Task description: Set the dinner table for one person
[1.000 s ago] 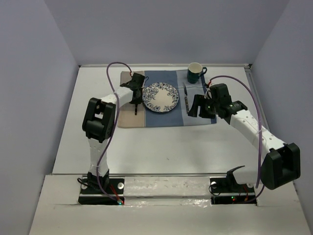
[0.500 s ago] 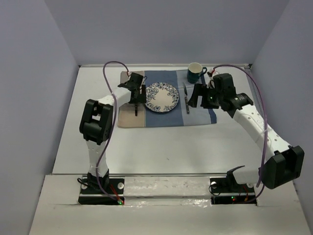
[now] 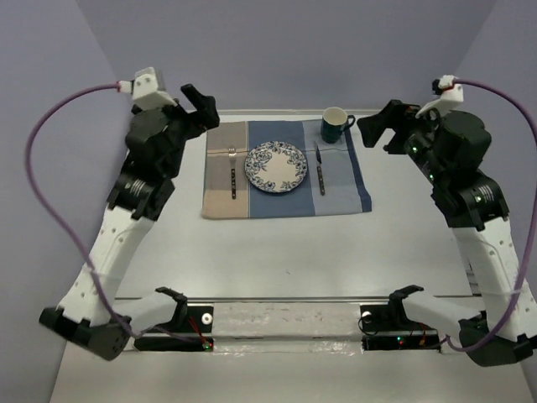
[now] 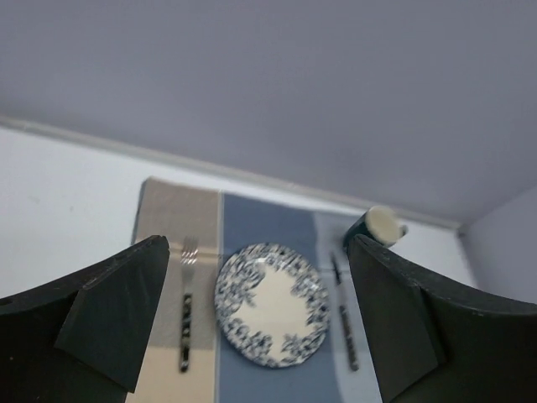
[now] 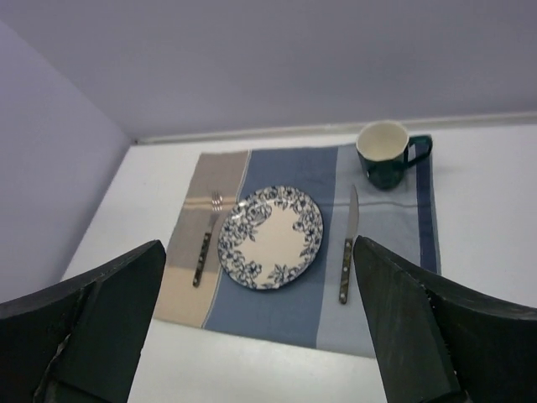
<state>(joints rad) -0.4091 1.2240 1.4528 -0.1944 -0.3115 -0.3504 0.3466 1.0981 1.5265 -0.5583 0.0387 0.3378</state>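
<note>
On the white dinner table [image 3: 277, 252] lies a blue-and-beige striped mat [image 3: 285, 200]. A blue-patterned plate [image 3: 275, 166] sits in the mat's middle, with a fork [image 3: 232, 172] to its left and a knife [image 3: 321, 172] to its right. A dark green mug [image 3: 336, 124] stands at the mat's far right corner. My left gripper [image 3: 200, 105] hangs open high over the table's far left, holding nothing. My right gripper [image 3: 384, 124] hangs open high at the far right, also holding nothing. Both wrist views look down on the plate [image 4: 273, 304] [image 5: 271, 237] between wide-apart fingers.
Grey walls close the table in at the back and both sides. Purple cables loop out from both wrists. The arm bases sit at the near edge, on a raised white ledge [image 3: 285, 319].
Both arms have risen from the mat and swung outward, the left to the left, the right to the right. Both grippers opened; fork and knife lie free on the mat.
</note>
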